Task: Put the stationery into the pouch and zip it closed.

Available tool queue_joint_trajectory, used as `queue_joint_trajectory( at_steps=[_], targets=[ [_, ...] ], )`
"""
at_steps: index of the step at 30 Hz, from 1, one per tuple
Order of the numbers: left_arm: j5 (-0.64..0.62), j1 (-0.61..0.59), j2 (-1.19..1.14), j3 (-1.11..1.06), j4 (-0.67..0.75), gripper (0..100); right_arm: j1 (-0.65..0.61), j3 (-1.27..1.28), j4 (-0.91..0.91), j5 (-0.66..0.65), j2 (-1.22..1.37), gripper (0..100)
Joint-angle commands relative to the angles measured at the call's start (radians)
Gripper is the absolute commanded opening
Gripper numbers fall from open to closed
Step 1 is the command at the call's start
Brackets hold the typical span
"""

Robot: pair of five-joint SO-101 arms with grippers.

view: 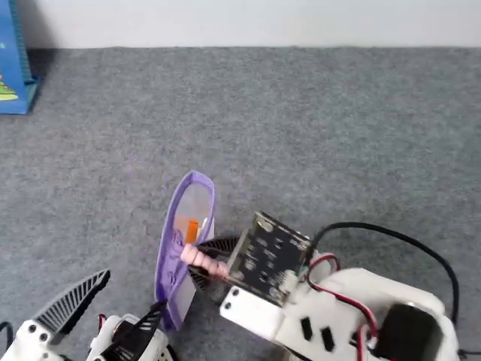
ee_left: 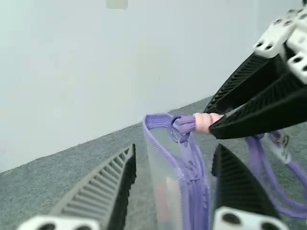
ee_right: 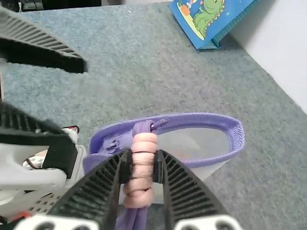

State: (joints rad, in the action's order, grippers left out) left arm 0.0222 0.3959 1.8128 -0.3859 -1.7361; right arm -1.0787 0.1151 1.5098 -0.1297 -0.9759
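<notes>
The pouch, purple-edged with clear sides, hangs from the right gripper above the grey carpet close in front of both arms, its rounded far end pointing away from them. Something orange shows through the clear side, though what it is cannot be made out. A pink cord hangs from the zip slider on the top edge. The right gripper is clenched on that cord, one black ribbed finger on each side of it, as its own wrist view shows; the left wrist view shows the same pinch from across the pouch. The left gripper sits at the near end of the pouch with its fingers spread wide and nothing between them gripped. One of its fingers is just beside the pouch's side, and whether it touches cannot be told. A blue box with a cartoon dinosaur stands at the far edge of the carpet against the white wall, well apart from the pouch.
</notes>
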Motion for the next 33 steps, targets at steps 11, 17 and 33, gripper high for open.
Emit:
queue_joint_trajectory(
  at_steps=[11,17,33],
  targets=[
    [-0.008,0.006,-0.002,-0.185,-0.017,25,0.01,-0.008,-0.081,0.0,-0.019,0.8],
    [0.043,0.002,0.002,-0.265,0.003,25,0.01,-0.008,-0.073,0.0,-0.024,0.8],
    [0.048,0.005,0.002,-0.274,0.012,14,-0.045,-0.008,-0.041,0.009,-0.024,0.8]
  ],
)
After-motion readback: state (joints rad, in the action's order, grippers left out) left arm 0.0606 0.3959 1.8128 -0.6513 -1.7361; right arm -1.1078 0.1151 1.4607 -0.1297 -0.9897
